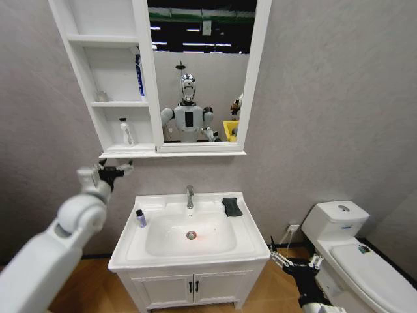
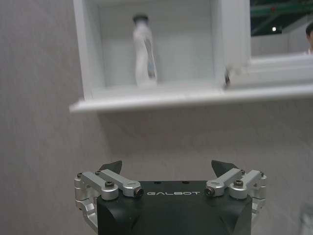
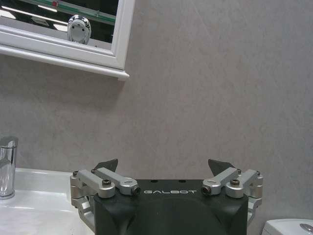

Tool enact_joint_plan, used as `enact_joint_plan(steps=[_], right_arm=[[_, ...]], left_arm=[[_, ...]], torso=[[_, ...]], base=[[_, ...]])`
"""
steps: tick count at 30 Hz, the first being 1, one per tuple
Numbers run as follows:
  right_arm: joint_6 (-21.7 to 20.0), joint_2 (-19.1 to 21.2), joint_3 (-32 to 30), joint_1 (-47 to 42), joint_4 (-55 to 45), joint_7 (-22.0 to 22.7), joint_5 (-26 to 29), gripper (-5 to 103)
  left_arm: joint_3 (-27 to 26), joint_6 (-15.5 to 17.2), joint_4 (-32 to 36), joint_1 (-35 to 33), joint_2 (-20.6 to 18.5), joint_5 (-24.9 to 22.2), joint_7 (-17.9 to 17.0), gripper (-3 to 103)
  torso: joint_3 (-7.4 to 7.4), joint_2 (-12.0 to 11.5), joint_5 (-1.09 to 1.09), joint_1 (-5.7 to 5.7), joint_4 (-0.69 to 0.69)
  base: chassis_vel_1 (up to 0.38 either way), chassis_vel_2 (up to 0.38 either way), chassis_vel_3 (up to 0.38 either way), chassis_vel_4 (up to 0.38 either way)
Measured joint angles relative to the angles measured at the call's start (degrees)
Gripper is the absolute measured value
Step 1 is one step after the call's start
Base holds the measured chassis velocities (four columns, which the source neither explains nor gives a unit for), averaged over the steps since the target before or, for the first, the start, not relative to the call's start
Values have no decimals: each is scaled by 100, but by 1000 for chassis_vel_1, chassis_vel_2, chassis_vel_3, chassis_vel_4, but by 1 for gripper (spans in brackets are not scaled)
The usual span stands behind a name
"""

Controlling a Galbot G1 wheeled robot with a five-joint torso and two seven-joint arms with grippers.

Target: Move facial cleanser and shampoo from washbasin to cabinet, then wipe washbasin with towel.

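Washbasin point(image 1: 247, 244) sits at lower centre of the head view, white, with a chrome faucet point(image 1: 189, 196) at its back edge and a metal drain point(image 1: 191, 235) in the bowl. On its left rim stands a small pale purple bottle point(image 1: 141, 218) with a black cap; on the back right corner lies the dark folded towel point(image 1: 231, 207). Above it, in the upper left of the frame, hangs the white cabinet point(image 1: 146, 78) with its mirror point(image 1: 202, 65). A white bottle point(image 1: 126, 132) stands upright in the lowest shelf niche, and a blue tube point(image 1: 139, 75) leans at the right side of the middle niche.

Left end effector point(image 1: 111, 171) is raised at centre left of the head view, just below the cabinet's bottom ledge and left of the basin; in the left wrist view point(image 2: 167, 169) its fingers are spread wide and hold nothing, facing the niche with the white bottle. Right end effector point(image 1: 291, 261) hangs low at lower right, between the basin's right front corner and the toilet point(image 1: 365, 261); its fingers point(image 3: 219, 165) are likewise wide apart and empty
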State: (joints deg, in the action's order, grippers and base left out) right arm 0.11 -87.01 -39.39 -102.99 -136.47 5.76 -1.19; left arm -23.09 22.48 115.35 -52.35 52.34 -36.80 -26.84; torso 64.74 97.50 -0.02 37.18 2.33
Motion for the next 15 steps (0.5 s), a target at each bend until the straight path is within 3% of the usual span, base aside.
enact_joint_plan(steps=[1, 2, 3, 4, 11, 15], right_arm=[[0, 0, 0, 0, 0, 0, 0, 100], [21, 6, -23, -16, 10, -1, 5, 100], [74, 12, -40, -61, 38, -3, 8, 100], [83, -3, -1, -67, 46, -3, -12, 100], [90, -17, 20, -86, 48, 18, -42, 100], [107, -14, -40, -97, 67, 58, -32, 100]], left_arm=[[0, 0, 0, 0, 0, 0, 0, 100], [-15, -160, -49, -368, 264, 368, 168, 100], [-3, -651, -564, -1053, 1011, 1435, 634, 100], [61, -812, -981, -1101, 1248, 1804, 739, 100], [181, -972, -2366, -710, 1834, 2352, 775, 100], [233, -994, -2795, -442, 1981, 2389, 792, 100]], torso=[[0, 0, 0, 0, 0], [0, -1, -1, 0, -1], [-1, 0, 4, -1, -2], [-1, 0, 4, -1, -1], [0, -1, 3, 1, 0], [0, 0, 4, 1, -1]], base=[[0, 0, 0, 0], [0, 0, 0, 0], [0, 0, 0, 0], [0, 0, 0, 0], [0, 0, 0, 0], [0, 0, 0, 0]])
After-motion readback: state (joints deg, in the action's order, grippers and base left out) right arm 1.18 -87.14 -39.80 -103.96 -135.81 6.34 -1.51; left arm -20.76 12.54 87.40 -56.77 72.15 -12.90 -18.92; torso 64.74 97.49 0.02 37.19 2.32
